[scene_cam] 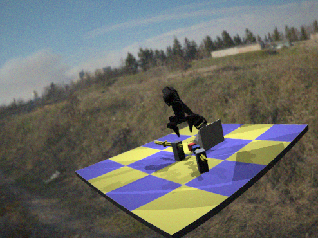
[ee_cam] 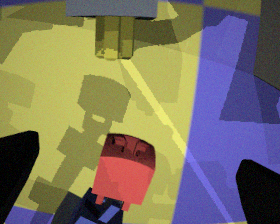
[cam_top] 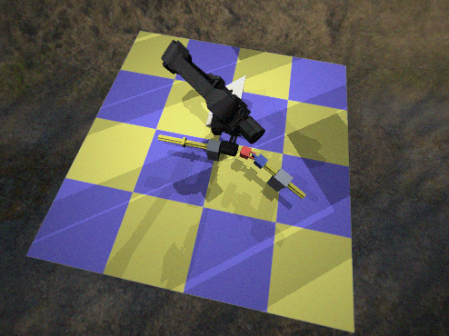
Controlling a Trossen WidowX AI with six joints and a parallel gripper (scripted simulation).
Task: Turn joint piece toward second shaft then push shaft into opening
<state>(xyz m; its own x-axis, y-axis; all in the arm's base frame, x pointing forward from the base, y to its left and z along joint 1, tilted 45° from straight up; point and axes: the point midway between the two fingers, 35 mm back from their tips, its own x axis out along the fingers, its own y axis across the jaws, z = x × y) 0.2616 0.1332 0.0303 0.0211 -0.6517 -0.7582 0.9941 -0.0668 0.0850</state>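
Observation:
The red joint piece (cam_top: pixel 246 152) (scene_cam: pixel 191 146) (ee_cam: pixel 125 180) hangs on the blue hinge part (cam_top: pixel 260 161) (scene_cam: pixel 196 148) at the end of the fixed shaft (cam_top: pixel 297 191), which its grey block (cam_top: pixel 283 177) (scene_cam: pixel 202 164) holds. In the wrist view its dark opening faces roughly toward the second shaft's end, tilted a little to one side. The second shaft (cam_top: pixel 195 144) (scene_cam: pixel 159 143) (ee_cam: pixel 114 40) passes through the other grey block (cam_top: pixel 214 150) (scene_cam: pixel 177 152) (ee_cam: pixel 112 7); a gap separates it from the joint piece. My gripper (scene_cam: pixel 185 133) (ee_cam: pixel 141 158) is open and empty above the joint piece, its fingers apart on either side in the wrist view.
A pale upright panel (cam_top: pixel 238 86) (scene_cam: pixel 212 135) stands behind the shafts, close to the arm. The second shaft has a small collar (cam_top: pixel 184 142) near its outer end. The blocks stand on a blue and yellow checkered board (cam_top: pixel 236 253) (scene_cam: pixel 174 205).

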